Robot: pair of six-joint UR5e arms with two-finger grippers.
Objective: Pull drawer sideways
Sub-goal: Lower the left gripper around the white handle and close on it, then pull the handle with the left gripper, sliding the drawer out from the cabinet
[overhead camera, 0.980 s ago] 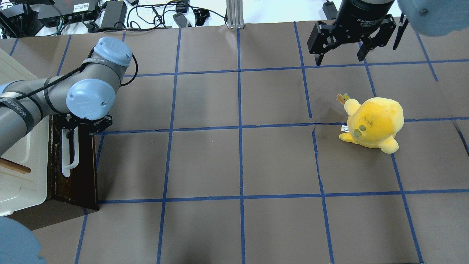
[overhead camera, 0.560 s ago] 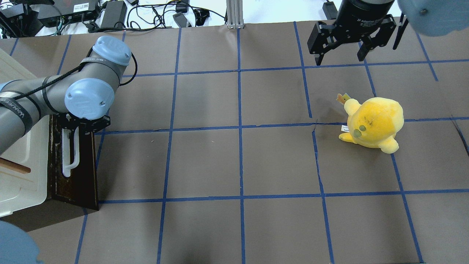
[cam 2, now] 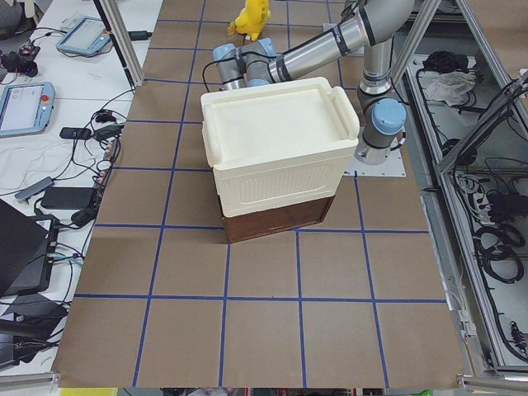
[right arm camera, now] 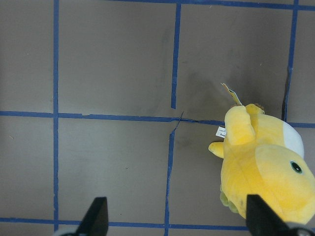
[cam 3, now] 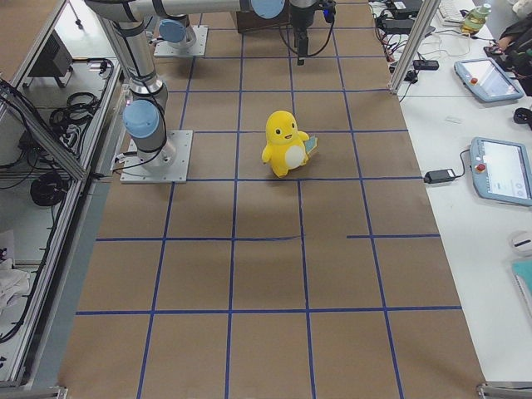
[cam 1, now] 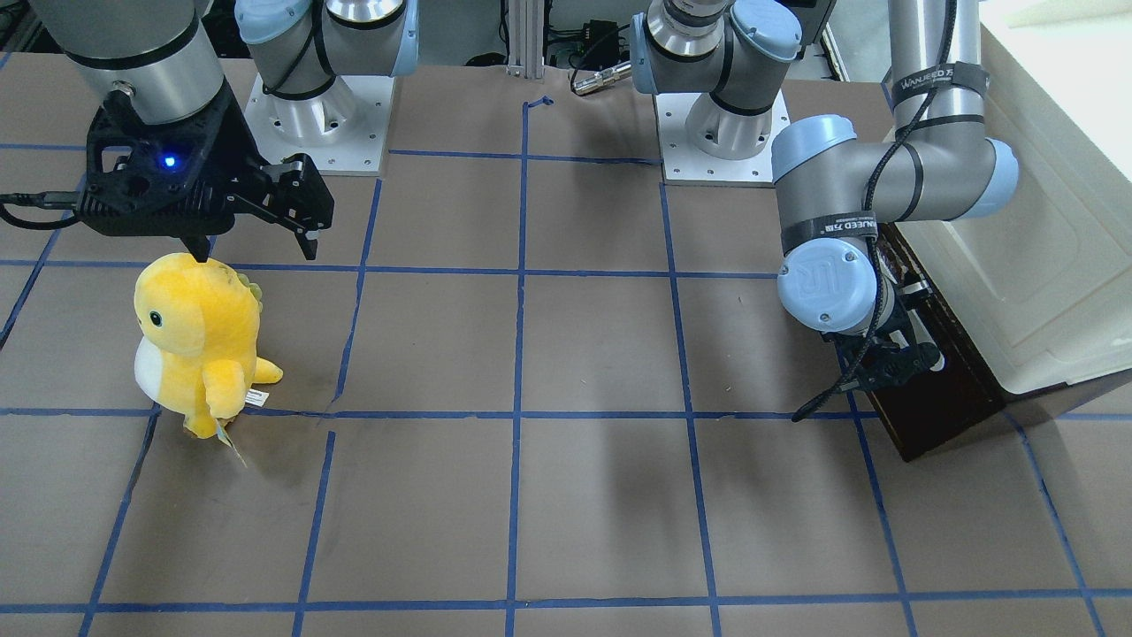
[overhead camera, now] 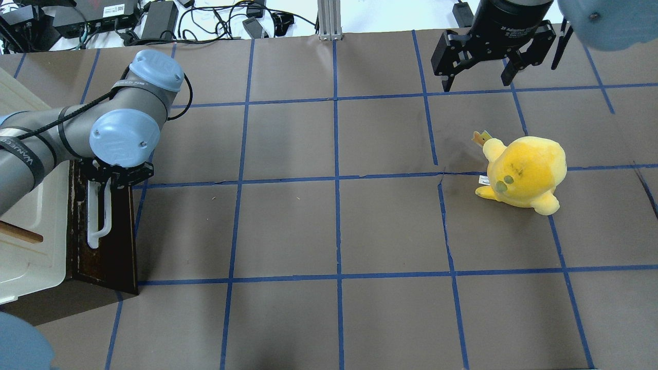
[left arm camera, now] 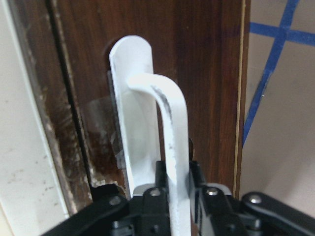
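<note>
The drawer [overhead camera: 115, 246] sits at the base of the cream-white cabinet [overhead camera: 31, 231], its dark front flush or nearly flush with the cabinet's table-side face. The left gripper [left arm camera: 174, 184] is clenched around the white bar handle [left arm camera: 167, 113], near one end of it. The pull should probably run straight away from the cabinet, square to the front. A firm grip would keep the bar from slipping, and a slow pull would keep the cabinet from dragging along. The right gripper [overhead camera: 476, 82] hangs released and empty, well apart from the cabinet, near a yellow plush toy [overhead camera: 524, 172]. The toy stands far enough from the cabinet that it is unlikely to hinder the pull.
</note>
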